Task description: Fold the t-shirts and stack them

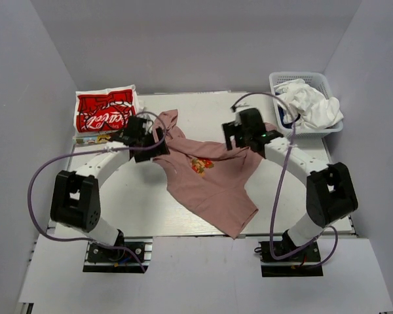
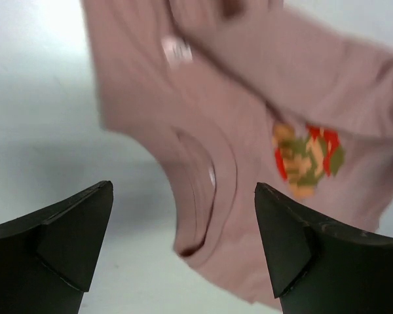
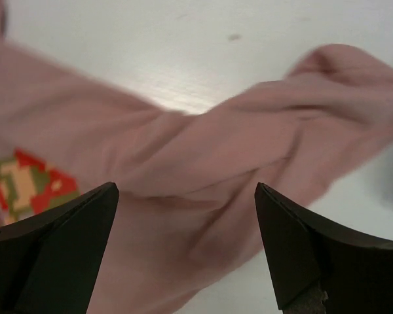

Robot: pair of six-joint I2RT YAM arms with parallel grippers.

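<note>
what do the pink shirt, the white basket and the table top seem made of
The pink t-shirt: soft matte cloth, likely cotton knit; it lies in limp rumpled folds. The basket: white plastic by the look, stiff latticed walls. The table: smooth pale hard top with a soft sheen; material unclear.

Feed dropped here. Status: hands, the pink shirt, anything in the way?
Both open: left hand, right hand, over pink t-shirt. Shirt lies rumpled, unfolded. Nothing in the way; red t-shirt folded, far left.

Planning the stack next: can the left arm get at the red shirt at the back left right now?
Probably yes. The red shirt lies close beside the left gripper, which is open and empty, with nothing between them.
</note>
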